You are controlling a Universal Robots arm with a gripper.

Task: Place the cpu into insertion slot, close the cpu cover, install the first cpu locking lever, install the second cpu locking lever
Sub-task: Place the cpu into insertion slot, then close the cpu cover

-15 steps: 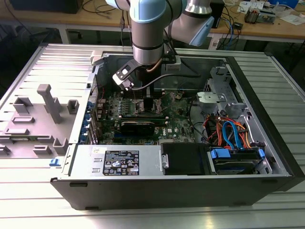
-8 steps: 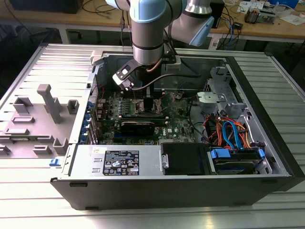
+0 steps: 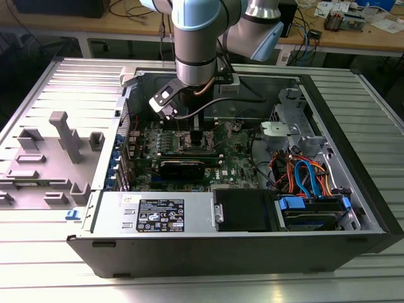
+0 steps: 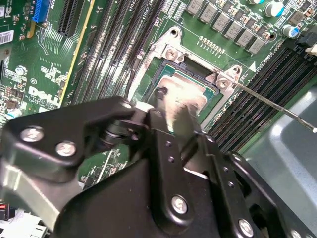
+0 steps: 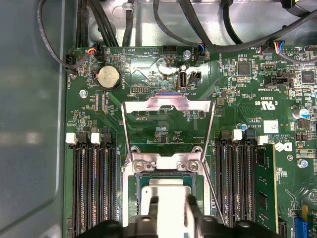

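The cpu point(image 5: 169, 187), a flat square chip with a silver top, lies at the insertion slot point(image 5: 132, 194) on the green motherboard. My gripper point(image 5: 171, 201) reaches down over it, the fingers partly open above the chip, not gripping it. In the second wrist view the cpu point(image 4: 190, 91) shows inside the slot's black rim point(image 4: 162, 75), with the gripper point(image 4: 174, 106) over it. The cpu cover point(image 5: 168, 102), a silver frame with a large window, stands flipped open beyond the slot. A thin wire lever point(image 5: 214, 196) sticks out beside the slot. In the exterior view the gripper point(image 3: 196, 129) is low inside the open computer case.
Black memory slots point(image 5: 94, 188) flank the socket, and one memory stick point(image 5: 265, 183) is fitted. A coin battery point(image 5: 107, 77) and black cables point(image 5: 198, 25) lie beyond the cover. The case holds a power supply point(image 3: 158, 214) and drive cables point(image 3: 303, 177); grey fixtures point(image 3: 57, 151) lie outside.
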